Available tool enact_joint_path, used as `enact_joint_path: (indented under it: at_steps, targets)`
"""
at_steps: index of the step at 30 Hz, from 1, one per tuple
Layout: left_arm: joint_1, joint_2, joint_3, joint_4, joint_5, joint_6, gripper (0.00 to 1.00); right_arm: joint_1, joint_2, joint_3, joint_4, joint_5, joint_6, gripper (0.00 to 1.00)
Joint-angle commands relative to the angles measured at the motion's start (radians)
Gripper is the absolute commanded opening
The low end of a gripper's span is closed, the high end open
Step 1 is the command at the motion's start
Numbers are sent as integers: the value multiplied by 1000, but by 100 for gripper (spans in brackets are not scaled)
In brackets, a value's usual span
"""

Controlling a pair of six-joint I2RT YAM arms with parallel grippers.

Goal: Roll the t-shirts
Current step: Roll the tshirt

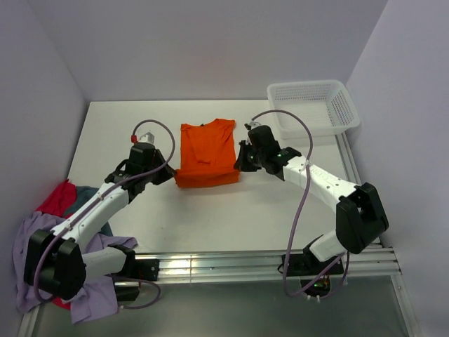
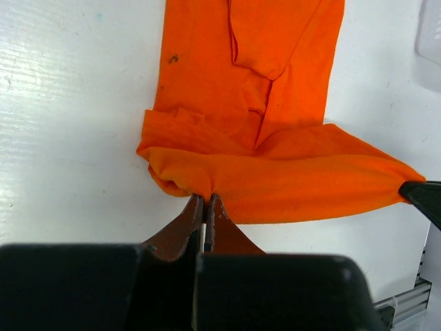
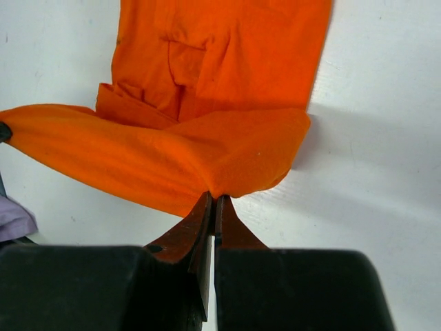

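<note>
An orange t-shirt (image 1: 206, 151) lies in the middle of the white table (image 1: 140, 119), its near hem folded over into a thick band (image 2: 303, 181). My left gripper (image 1: 170, 175) is shut on the band's left corner (image 2: 207, 196). At the band's right corner (image 3: 215, 196) my right gripper (image 1: 240, 163) is shut too. The band hangs stretched between both grippers, slightly lifted. More t-shirts, lavender (image 1: 38, 235), red (image 1: 59, 199) and grey-blue (image 1: 85, 193), sit heaped at the table's left near corner, partly under my left arm.
A white perforated plastic basket (image 1: 314, 107) stands at the back right corner of the table. An aluminium rail (image 1: 231, 265) runs along the near edge. Grey walls enclose the left, back and right sides.
</note>
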Motion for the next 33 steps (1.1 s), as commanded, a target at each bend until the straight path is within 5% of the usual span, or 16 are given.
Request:
enact_joint_path:
  at_steps: [1,33]
  targets:
    - [20,40,52,46,50,40,0,-25,16,65,-19,-26,-27,0]
    - [122,603,469,158,93,59,1,-178,427,442,-39,-23,0,0]
